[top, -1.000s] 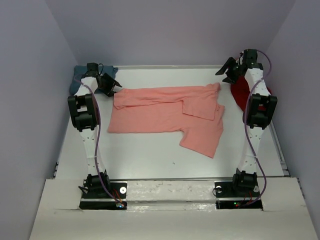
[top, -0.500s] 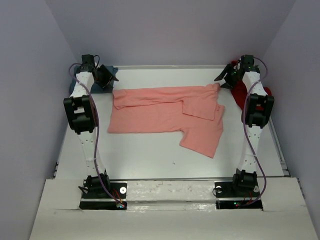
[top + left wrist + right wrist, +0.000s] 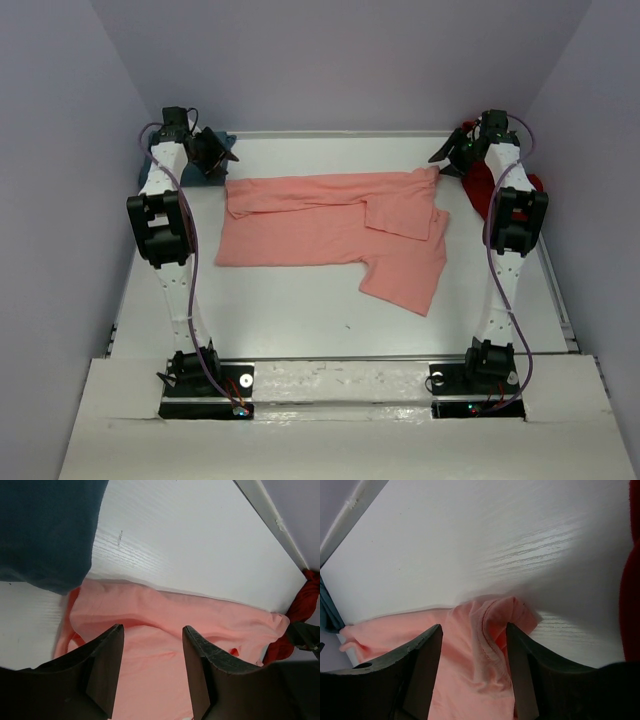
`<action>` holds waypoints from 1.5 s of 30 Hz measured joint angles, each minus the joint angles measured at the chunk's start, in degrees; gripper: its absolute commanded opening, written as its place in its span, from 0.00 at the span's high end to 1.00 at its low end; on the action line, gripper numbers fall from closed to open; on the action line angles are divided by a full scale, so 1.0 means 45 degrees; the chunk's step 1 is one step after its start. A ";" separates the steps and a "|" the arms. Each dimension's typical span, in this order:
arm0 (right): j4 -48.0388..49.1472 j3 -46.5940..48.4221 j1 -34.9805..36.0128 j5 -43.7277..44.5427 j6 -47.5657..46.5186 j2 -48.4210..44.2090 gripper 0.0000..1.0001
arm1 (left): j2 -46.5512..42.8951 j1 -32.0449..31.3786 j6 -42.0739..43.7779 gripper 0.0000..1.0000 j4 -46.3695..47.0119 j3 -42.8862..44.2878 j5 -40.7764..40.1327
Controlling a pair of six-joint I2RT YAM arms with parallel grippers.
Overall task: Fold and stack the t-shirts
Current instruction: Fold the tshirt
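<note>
Both arms shifted a bit over the last second: in the top view the left one went up toward the upper-left corner and the right one dropped slightly, then the right one pretty much stopped while the left is still moving. Shirt hasn't budged.

Left gripper [image 3: 152, 627] has its jaws partway apart with nothing between them, just hanging over the top-left edge of the salmon-pink shirt [image 3: 165, 625]. Right gripper [image 3: 474, 626] is the same deal: gap open, empty, lined up over the rumpled top-right corner of that shirt.

Going outward, the pink shirt is spread across the middle of the table [image 3: 300, 310], partly folded, with a flap doubled over on its right side and a chunk sticking down toward the lower right. The teal shirt [image 3: 45, 525] is bunched in the upper-left corner, just beside the pink one's edge and right by the left gripper. The dark red shirt [image 3: 480, 185] is heaped at the upper right, close to the right gripper.

What I'd worry about:
- That right corner is bunched, so a pinch there could catch only one layer and the fold slides apart.
- The left jaws are so near the teal shirt that a slightly off grab could snag it too.
- If only one side gets a hold, lifting would drag the shirt crooked.
</note>
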 measured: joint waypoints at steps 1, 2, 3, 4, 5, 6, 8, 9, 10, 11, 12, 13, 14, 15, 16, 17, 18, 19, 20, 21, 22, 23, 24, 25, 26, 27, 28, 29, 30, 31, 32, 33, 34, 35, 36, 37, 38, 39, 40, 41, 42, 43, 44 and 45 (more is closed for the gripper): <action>0.0000 0.0000 0.0000 -0.0010 0.0024 0.0005 0.42 | 0.0000 -0.0010 0.0005 0.41 0.0024 0.0005 0.0102; 0.0000 0.0000 0.0000 -0.0015 0.0039 0.0015 0.44 | 0.0000 -0.0034 0.0029 0.41 0.0068 0.0005 0.0219; 0.0005 0.0000 0.0000 -0.0015 0.0044 0.0034 0.46 | 0.0000 -0.0078 0.0058 0.41 0.0087 0.0005 0.0287; 0.0019 0.0000 0.0000 -0.0015 0.0078 0.0053 0.47 | 0.0000 -0.0151 0.0092 0.41 0.0092 0.0005 0.0369; 0.0049 0.0005 0.0000 -0.0019 0.0092 0.0097 0.50 | 0.0000 -0.0238 0.0121 0.41 0.0092 0.0005 0.0437; 0.0049 0.0034 0.0000 -0.0019 0.0097 0.0155 0.52 | 0.0005 -0.0335 0.0141 0.41 0.0097 0.0005 0.0491; 0.0068 0.0107 0.0000 -0.0034 0.0160 0.0311 0.57 | 0.0024 -0.0588 0.0185 0.41 0.0117 0.0010 0.0602; 0.0073 0.0146 0.0000 -0.0053 0.0194 0.0369 0.58 | 0.0049 -0.0729 0.0199 0.42 0.0136 0.0010 0.0690; 0.0107 0.0151 0.0000 -0.0063 0.0219 0.0442 0.60 | 0.0102 -0.0869 0.0204 0.42 0.0189 0.0010 0.0787; 0.0092 0.0151 0.0000 -0.0083 0.0223 0.0500 0.63 | 0.0151 -0.0986 0.0219 0.42 0.0228 0.0024 0.0850; 0.0102 0.0151 0.0000 -0.0097 0.0238 0.0559 0.67 | 0.0291 -0.1112 0.0228 0.42 0.0296 0.0034 0.0947; 0.0102 0.0151 0.0000 -0.0102 0.0262 0.0597 0.69 | 0.0316 -0.1205 0.0228 0.42 0.0306 0.0039 0.0976; 0.0097 0.0151 0.0000 -0.0097 0.0282 0.0627 0.70 | 0.0427 -0.1336 0.0228 0.42 0.0335 0.0049 0.1049; 0.0102 0.0151 0.0000 -0.0097 0.0282 0.0627 0.71 | 0.0578 -0.1462 0.0233 0.42 0.0350 0.0078 0.1112; 0.0107 0.0151 0.0000 -0.0102 0.0282 0.0627 0.73 | 0.0743 -0.1588 0.0243 0.42 0.0398 0.0107 0.1156; 0.0117 0.0175 0.0000 -0.0102 0.0282 0.0627 0.75 | 0.0835 -0.1651 0.0253 0.43 0.0413 0.0126 0.1180; 0.0141 0.0199 0.0000 -0.0102 0.0267 0.0627 0.78 | 0.0996 -0.1744 0.0282 0.43 0.0413 0.0126 0.1195; 0.0180 0.0209 0.0000 -0.0102 0.0282 0.0627 0.83 | 0.1146 -0.1826 0.0296 0.43 0.0413 0.0126 0.1180; 0.0199 0.0219 0.0000 -0.0102 0.0301 0.0627 0.88 | 0.1297 -0.1928 0.0316 0.43 0.0398 0.0126 0.1156; 0.0209 0.0219 0.0000 -0.0102 0.0272 0.0627 0.93 | 0.1428 -0.2001 0.0325 0.43 0.0398 0.0126 0.1132; 0.0209 0.0219 0.0000 -0.0102 0.0291 0.0627 0.99 | 0.1549 -0.2064 0.0335 0.43 0.0393 0.0126 0.1107; 0.0204 0.0219 0.0000 -0.0102 0.0306 0.0627 1.00 | 0.1642 -0.2093 0.0340 0.43 0.0393 0.0126 0.1083; 0.0204 0.0219 0.0000 -0.0097 0.0316 0.0627 1.00 | 0.1739 -0.2152 0.0359 0.43 0.0389 0.0131 0.1059; 0.0204 0.0219 0.0000 -0.0097 0.0296 0.0627 1.00 | 0.1812 -0.2186 0.0379 0.43 0.0374 0.0180 0.1054; 0.0209 0.0219 0.0000 -0.0097 0.0296 0.0627 1.00 | 0.1899 -0.2225 0.0398 0.43 0.0364 0.0248 0.1005; 0.0209 0.0214 0.0000 -0.0097 0.0287 0.0627 1.00 | 0.2011 -0.2239 0.0423 0.43 0.0321 0.0359 0.0967; 0.0209 0.0214 0.0000 -0.0097 0.0287 0.0627 1.00 | 0.2064 -0.2244 0.0427 0.43 0.0272 0.0466 0.0923; 0.0214 0.0219 0.0000 -0.0097 0.0287 0.0627 1.00 | 0.2166 -0.2244 0.0452 0.43 0.0233 0.0602 0.0855; 0.0209 0.0214 0.0000 -0.0097 0.0287 0.0627 1.00 | 0.2220 -0.2244 0.0471 0.43 0.0185 0.0709 0.0811; 0.0223 0.0214 0.0000 -0.0092 0.0287 0.0627 1.00 | 0.2268 -0.2244 0.0491 0.43 0.0175 0.0787 0.0767; 0.0228 0.0214 0.0000 -0.0092 0.0282 0.0627 1.00 | 0.2278 -0.2239 0.0529 0.43 0.0160 0.0806 0.0714; 0.0233 0.0214 0.0000 -0.0087 0.0277 0.0627 1.00 | 0.2278 -0.2239 0.0544 0.43 0.0126 0.0826 0.0690; 0.0228 0.0214 0.0000 -0.0044 0.0272 0.0627 1.00 | 0.2278 -0.2234 0.0563 0.44 0.0087 0.0845 0.0656; 0.0233 0.0214 0.0000 -0.0015 0.0267 0.0627 1.00 | 0.2283 -0.2229 0.0588 0.44 0.0073 0.0850 0.0607; 0.0233 0.0214 0.0000 0.0044 0.0267 0.0627 1.00 | 0.2288 -0.2225 0.0617 0.44 0.0063 0.0850 0.0578; 0.0238 0.0214 0.0000 0.0087 0.0262 0.0627 1.00 | 0.2288 -0.2225 0.0646 0.44 0.0053 0.0850 0.0544; 0.0238 0.0214 0.0000 0.0189 0.0257 0.0627 1.00 | 0.2288 -0.2225 0.0661 0.44 0.0049 0.0850 0.0534; 0.0238 0.0214 0.0000 0.0267 0.0257 0.0627 1.00 | 0.2288 -0.2225 0.0675 0.44 0.0049 0.0850 0.0520; 0.0238 0.0214 0.0000 0.0311 0.0257 0.0627 1.00 | 0.2288 -0.2225 0.0709 0.45 0.0044 0.0850 0.0486; 0.0238 0.0214 0.0005 0.0413 0.0253 0.0627 1.00 | 0.2288 -0.2225 0.0733 0.45 0.0044 0.0850 0.0471; 0.0238 0.0214 0.0005 0.0471 0.0253 0.0627 1.00 | 0.2288 -0.2225 0.0763 0.45 0.0044 0.0850 0.0457; 0.0238 0.0214 0.0000 0.0549 0.0253 0.0627 1.00 | 0.2288 -0.2225 0.0782 0.45 0.0044 0.0850 0.0447; 0.0238 0.0214 0.0000 0.0597 0.0253 0.0627 1.00 | 0.2288 -0.2225 0.0801 0.45 0.0044 0.0850 0.0437; 0.0238 0.0194 -0.0010 0.0680 0.0248 0.0622 1.00 | 0.2288 -0.2225 0.0816 0.45 0.0039 0.0850 0.0432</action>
